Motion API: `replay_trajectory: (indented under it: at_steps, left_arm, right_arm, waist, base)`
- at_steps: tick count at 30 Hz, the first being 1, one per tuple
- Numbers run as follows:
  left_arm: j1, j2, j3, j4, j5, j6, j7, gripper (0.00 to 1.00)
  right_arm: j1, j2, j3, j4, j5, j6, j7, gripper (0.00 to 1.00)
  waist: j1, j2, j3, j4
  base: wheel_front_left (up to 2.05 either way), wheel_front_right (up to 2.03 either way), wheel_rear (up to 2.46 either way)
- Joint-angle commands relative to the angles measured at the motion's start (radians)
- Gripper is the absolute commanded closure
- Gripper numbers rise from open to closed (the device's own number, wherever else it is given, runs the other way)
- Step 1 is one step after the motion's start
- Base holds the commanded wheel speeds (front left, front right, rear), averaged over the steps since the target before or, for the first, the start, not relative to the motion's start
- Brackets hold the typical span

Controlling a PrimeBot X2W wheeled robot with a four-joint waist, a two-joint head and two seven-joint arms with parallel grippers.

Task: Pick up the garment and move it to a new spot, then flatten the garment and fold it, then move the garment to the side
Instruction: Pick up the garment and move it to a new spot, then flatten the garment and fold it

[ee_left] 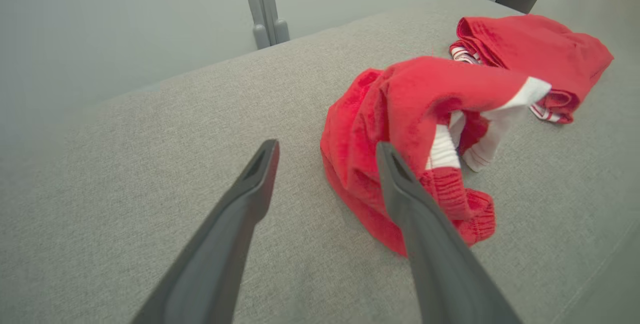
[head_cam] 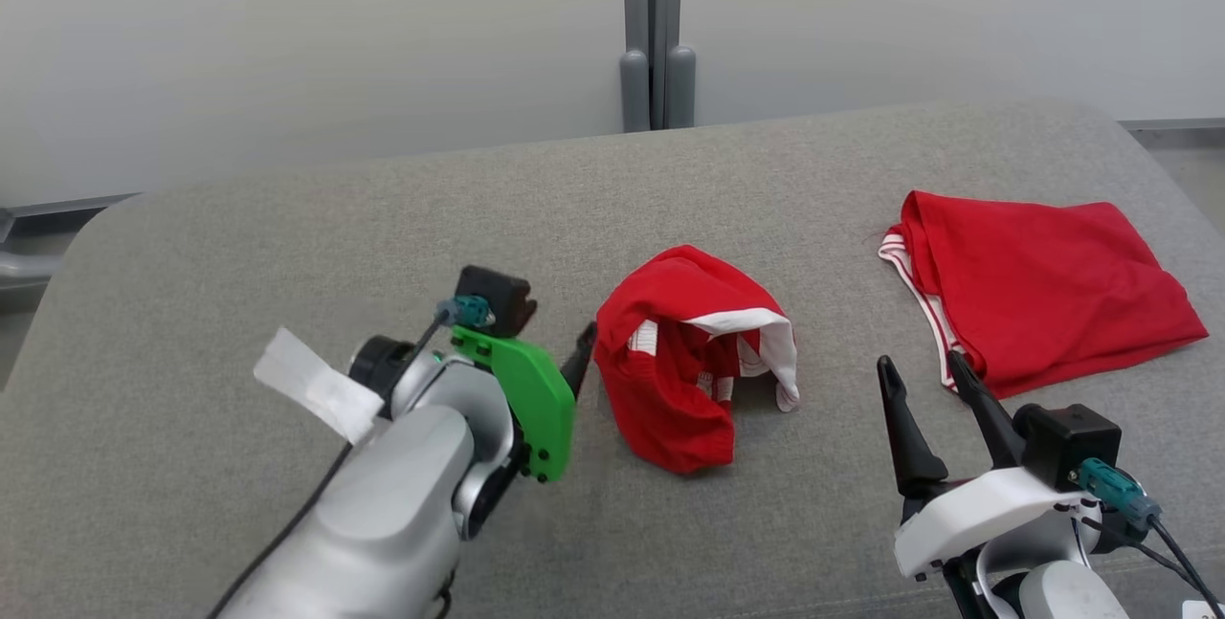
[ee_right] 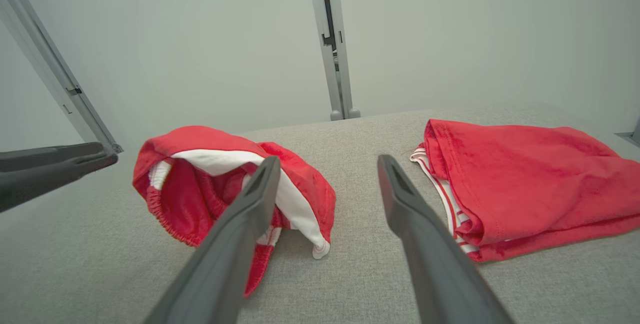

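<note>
A crumpled red garment [head_cam: 684, 356] with white trim lies bunched in the middle of the grey fabric surface [head_cam: 335, 236]. In the left wrist view the garment [ee_left: 400, 108] sits just ahead and right of my left gripper [ee_left: 327, 151], whose right finger overlaps its near edge in that view; the jaws are open and hold nothing. In the head view the left gripper [head_cam: 581, 353] is just left of the garment. My right gripper [head_cam: 921, 365] stands open, right of the garment and apart from it. The right wrist view has the garment [ee_right: 200, 189] ahead-left of the right gripper [ee_right: 328, 164].
A second red garment [head_cam: 1043, 289] with striped white trim lies folded flat at the right of the surface, close to my right gripper. A grey post [head_cam: 656, 26] stands against the pale wall behind. Bare grey surface spreads at left and front.
</note>
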Motion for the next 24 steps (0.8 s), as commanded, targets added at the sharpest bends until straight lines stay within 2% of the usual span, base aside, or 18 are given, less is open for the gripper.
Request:
replay_trajectory:
  at_steps: [1, 5, 13, 18, 24]
  left_arm:
    - [0.044, 0.002, -0.003, -0.042, -0.020, 0.007, 0.010, 0.00]
    - [0.103, 0.006, -0.010, -0.146, -0.034, 0.033, 0.040, 0.00]
    - [0.201, 0.036, -0.038, -0.337, -0.026, 0.134, 0.101, 0.00]
    - [0.211, 0.045, -0.047, -0.362, -0.010, 0.177, 0.114, 0.00]
    - [0.217, 0.022, -0.020, -0.340, -0.035, 0.211, 0.098, 0.00]
  right_arm:
    - [0.010, -0.002, -0.004, -0.006, -0.001, -0.001, -0.001, 0.00]
    - [0.015, -0.002, -0.009, -0.010, -0.004, -0.001, 0.001, 0.00]
    - [0.001, -0.002, -0.002, -0.014, -0.003, -0.001, 0.004, 0.00]
    - [-0.007, -0.002, 0.002, -0.016, -0.007, -0.001, 0.006, 0.00]
    - [-0.017, -0.002, 0.003, -0.020, -0.014, -0.001, 0.010, 0.00]
  waist:
    - [0.0000, 0.0000, 0.001, 0.004]
    - [0.0000, 0.0000, 0.004, 0.008]
    - [0.0000, 0.0000, 0.020, 0.001]
    - [0.0000, 0.0000, 0.036, -0.016]
    - [0.0000, 0.0000, 0.053, -0.047]
  base:
    - [0.00, 0.00, 0.00]
    - [0.00, 0.00, 0.00]
    - [0.00, 0.00, 0.00]
    - [0.00, 0.00, 0.00]
    - [0.00, 0.00, 0.00]
